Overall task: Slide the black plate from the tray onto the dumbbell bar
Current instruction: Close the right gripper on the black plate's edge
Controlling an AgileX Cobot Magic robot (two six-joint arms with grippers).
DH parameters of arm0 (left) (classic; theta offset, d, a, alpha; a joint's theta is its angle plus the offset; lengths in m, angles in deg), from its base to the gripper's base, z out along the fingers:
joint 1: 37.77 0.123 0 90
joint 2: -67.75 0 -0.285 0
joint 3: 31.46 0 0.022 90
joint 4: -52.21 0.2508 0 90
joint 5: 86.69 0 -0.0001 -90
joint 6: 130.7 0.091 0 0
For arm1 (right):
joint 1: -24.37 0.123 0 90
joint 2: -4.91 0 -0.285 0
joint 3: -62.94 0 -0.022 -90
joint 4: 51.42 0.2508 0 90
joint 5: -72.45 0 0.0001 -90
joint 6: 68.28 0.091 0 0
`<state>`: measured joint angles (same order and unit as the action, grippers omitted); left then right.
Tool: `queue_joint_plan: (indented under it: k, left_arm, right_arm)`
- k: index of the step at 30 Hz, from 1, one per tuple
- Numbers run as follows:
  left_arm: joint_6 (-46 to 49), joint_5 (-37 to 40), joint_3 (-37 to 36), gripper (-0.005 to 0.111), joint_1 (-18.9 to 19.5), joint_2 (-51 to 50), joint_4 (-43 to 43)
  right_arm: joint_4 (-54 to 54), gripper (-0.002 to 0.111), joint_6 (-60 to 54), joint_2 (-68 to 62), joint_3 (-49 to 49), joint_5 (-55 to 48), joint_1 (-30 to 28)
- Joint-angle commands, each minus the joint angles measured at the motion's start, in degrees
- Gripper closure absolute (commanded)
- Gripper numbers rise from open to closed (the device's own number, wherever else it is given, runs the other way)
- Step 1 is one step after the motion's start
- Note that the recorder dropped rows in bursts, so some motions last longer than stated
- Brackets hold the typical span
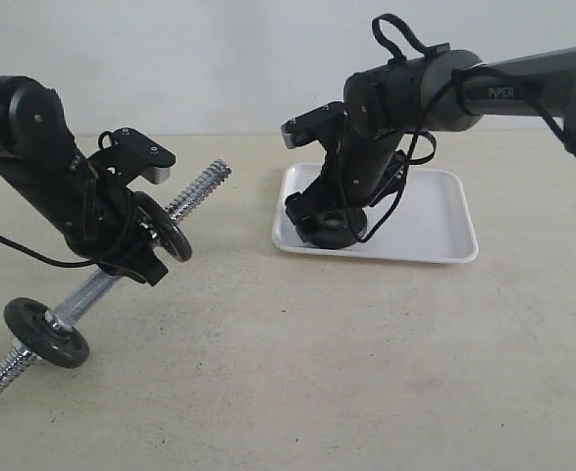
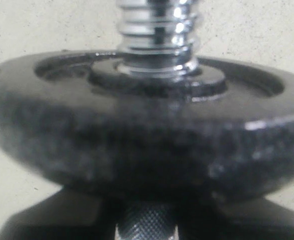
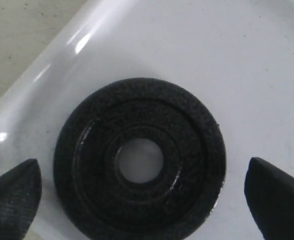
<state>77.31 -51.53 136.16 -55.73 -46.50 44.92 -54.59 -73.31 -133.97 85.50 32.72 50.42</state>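
The black plate (image 1: pixel 341 235) lies flat at the near left corner of the white tray (image 1: pixel 435 211). My right gripper (image 1: pixel 329 218) hangs just over it, open. In the right wrist view the black plate (image 3: pixel 139 160) sits between the two spread fingertips (image 3: pixel 16 187), which are clear of its rim, on the tray (image 3: pixel 227 60). My left gripper (image 1: pixel 135 240) is shut on the dumbbell bar (image 1: pixel 201 186), holding it tilted, far end up. In the left wrist view the bar (image 2: pixel 159 30) passes through another black plate (image 2: pixel 147 150) resting against the left gripper (image 2: pixel 147 227).
That second plate (image 1: pixel 170 228) sits on the bar beside the left gripper's fingers. A third black plate (image 1: pixel 45 332) sits near the bar's low end, by the table's left edge. Beige tabletop lies between the bar and the tray.
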Motion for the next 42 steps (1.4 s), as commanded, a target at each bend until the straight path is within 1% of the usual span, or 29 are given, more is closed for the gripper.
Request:
queue_joint_plan:
  k: [1,8,21,30,42]
  left_arm:
    - [0.1,-1.2,1.5,0.102,0.0,2.8,-1.1]
    - [0.1,-1.2,1.5,0.102,0.0,2.8,-1.1]
    - [0.1,-1.2,1.5,0.102,0.0,2.8,-1.1]
    - [0.2,-1.2,1.5,0.102,0.0,2.8,-1.1]
    - [0.3,-1.2,1.5,0.102,0.0,2.8,-1.1]
  right_arm:
    - [0.1,0.010,0.4,-1.0,0.3,0.3,-1.1]
    - [2.7,0.010,0.4,-0.9,0.3,4.4,-1.1]
    - [3.2,0.010,0.3,-1.7,0.3,4.9,-1.1]
    - [3.5,0.010,0.4,-4.1,0.3,4.1,-1.0]
    - [2.5,0.010,1.2,-4.3,0.3,-1.8,-1.0]
